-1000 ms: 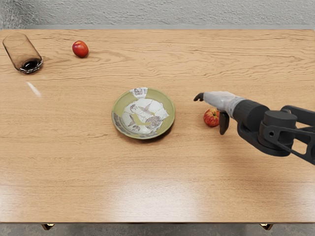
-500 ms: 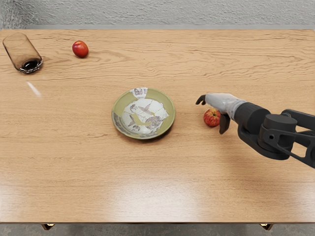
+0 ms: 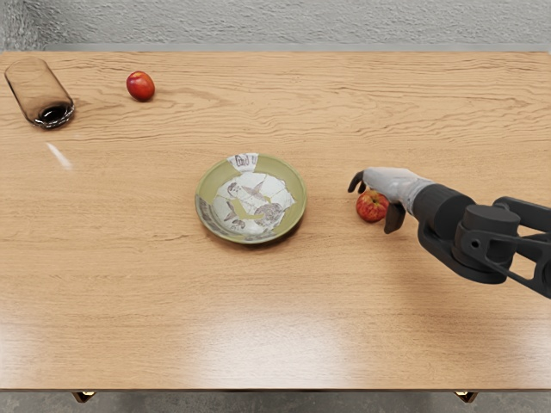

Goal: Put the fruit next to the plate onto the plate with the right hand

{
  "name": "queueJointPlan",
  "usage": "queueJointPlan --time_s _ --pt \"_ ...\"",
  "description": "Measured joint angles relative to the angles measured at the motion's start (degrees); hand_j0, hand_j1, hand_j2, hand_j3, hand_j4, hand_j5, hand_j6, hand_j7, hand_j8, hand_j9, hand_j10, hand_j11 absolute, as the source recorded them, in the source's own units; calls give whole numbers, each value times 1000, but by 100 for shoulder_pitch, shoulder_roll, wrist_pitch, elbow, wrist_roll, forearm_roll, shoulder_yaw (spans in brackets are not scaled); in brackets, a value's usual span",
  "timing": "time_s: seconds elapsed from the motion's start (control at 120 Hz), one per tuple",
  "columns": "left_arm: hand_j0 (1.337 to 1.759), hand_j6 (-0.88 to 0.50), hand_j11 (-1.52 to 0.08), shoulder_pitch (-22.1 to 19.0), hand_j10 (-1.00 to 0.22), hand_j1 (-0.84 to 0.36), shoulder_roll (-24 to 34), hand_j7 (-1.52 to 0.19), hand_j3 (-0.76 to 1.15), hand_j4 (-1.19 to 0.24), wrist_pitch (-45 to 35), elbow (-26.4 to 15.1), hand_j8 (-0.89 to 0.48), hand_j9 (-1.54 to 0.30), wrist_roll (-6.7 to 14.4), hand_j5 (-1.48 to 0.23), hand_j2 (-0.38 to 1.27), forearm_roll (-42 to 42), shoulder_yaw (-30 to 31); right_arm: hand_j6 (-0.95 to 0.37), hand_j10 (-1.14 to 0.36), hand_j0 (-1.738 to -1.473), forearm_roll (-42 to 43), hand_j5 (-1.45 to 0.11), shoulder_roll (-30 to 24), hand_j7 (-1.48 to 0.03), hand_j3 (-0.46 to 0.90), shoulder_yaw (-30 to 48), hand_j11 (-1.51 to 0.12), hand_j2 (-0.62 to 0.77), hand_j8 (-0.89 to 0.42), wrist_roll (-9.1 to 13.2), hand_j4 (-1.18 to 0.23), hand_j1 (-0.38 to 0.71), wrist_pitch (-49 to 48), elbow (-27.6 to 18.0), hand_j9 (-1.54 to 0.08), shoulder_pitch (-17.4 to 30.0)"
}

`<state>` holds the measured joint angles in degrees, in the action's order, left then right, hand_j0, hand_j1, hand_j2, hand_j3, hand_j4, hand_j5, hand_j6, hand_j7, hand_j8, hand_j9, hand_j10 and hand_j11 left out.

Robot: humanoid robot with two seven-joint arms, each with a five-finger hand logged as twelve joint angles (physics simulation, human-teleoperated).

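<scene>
Centrally, plate (image 3: pixel 250 199) on pale wooden table (image 3: pixel 387 112), grey wall (image 3: pixel 301 21) behind

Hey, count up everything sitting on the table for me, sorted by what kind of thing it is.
Fruit: 2, the fruit by the plate and the far fruit at the back left
Plates: 1, the plate
Glasses: 1, the glass, lying on its side
Total: 4

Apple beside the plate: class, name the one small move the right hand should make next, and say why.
Probably lower and close the fingers around the apple. The right hand arches over it, open, thumb at its right side, while the apple sits on the table right of the plate, not yet grasped.
</scene>
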<state>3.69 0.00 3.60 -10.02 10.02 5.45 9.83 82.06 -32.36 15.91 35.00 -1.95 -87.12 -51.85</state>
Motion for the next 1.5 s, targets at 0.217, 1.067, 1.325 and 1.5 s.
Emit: queueJointPlan --time_s 0.217,1.067,1.325,1.5 --pt "1658 0 0 1 0 349 0 0 0 0 0 0 0 0 0 0 0 0 -1 -382 -380 -1658 169 -492 102 -491 0 5 -491 -72 -381 0 -381 102 114 7 -491 48" --pt "1658 0 0 0 0 349 0 0 0 0 0 0 0 0 0 0 0 0 -1 -392 -491 -1644 235 -868 143 -875 -1 29 -887 81 -317 8 -683 278 194 91 -891 200" --pt "1658 0 0 0 0 349 0 0 0 0 0 0 0 0 0 0 0 0 1 -427 -520 -1653 168 -956 141 -909 2 212 -955 233 -364 4 -673 269 165 104 -953 185" --pt "1658 0 0 0 0 349 0 0 0 0 0 0 0 0 0 0 0 1 1 -424 -505 -1656 154 -987 239 -916 1 469 -980 257 -348 4 -664 278 137 78 -973 122"
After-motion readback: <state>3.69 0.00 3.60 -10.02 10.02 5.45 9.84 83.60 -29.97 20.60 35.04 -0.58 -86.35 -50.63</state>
